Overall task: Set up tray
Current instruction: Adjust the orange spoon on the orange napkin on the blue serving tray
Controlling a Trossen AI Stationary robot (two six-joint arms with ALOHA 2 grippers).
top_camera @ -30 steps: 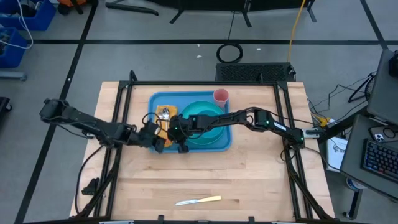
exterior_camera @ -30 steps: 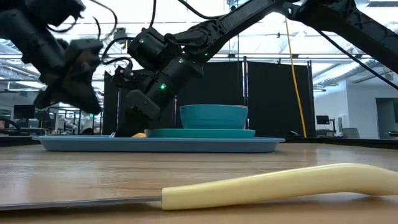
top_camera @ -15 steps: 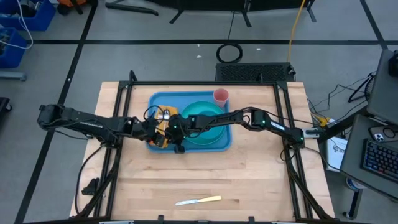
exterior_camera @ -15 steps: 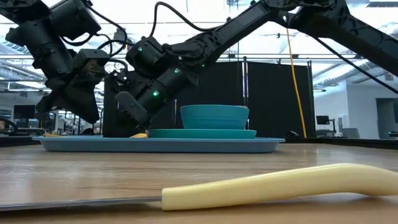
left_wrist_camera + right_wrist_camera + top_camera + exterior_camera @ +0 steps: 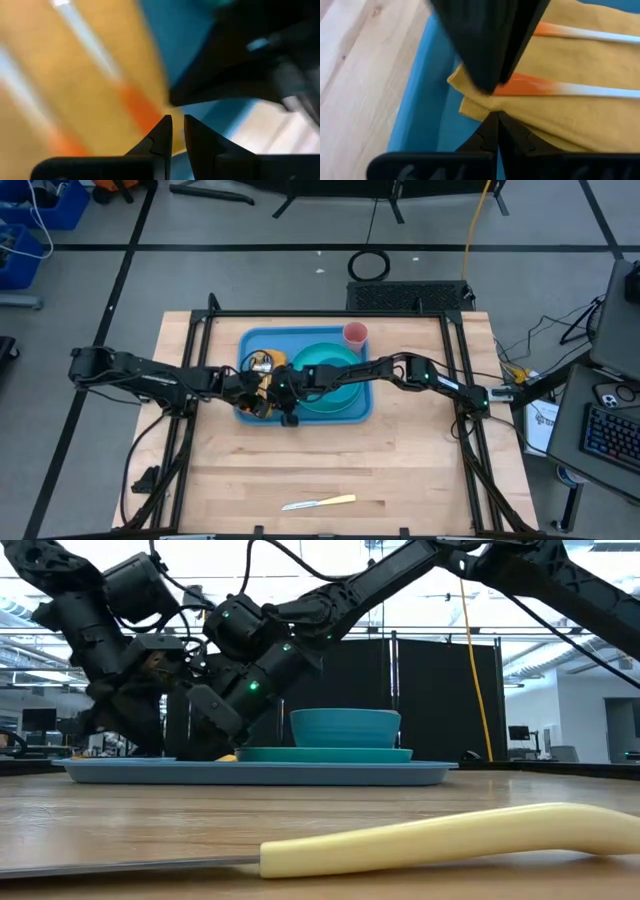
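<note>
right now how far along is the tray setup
Mostly set: the tray already holds a teal plate with a bowl, a pink cup, and a yellow napkin with two orange-handled utensils. Both grippers, left and right, are working at the napkin's corner. The yellow-handled knife lies off the tray.

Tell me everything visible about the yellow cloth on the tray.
The yellow cloth is a soft, folded mustard fabric lying on the left part of the light-blue tray, beside the teal plate. Two utensils with orange handles rest across it. Its layered edge and corner face the tray's rim. The right gripper, fingers shut, is at that corner; the left gripper hovers close over the cloth, fingers slightly apart. Whether either grips the fabric cannot be told.
</note>
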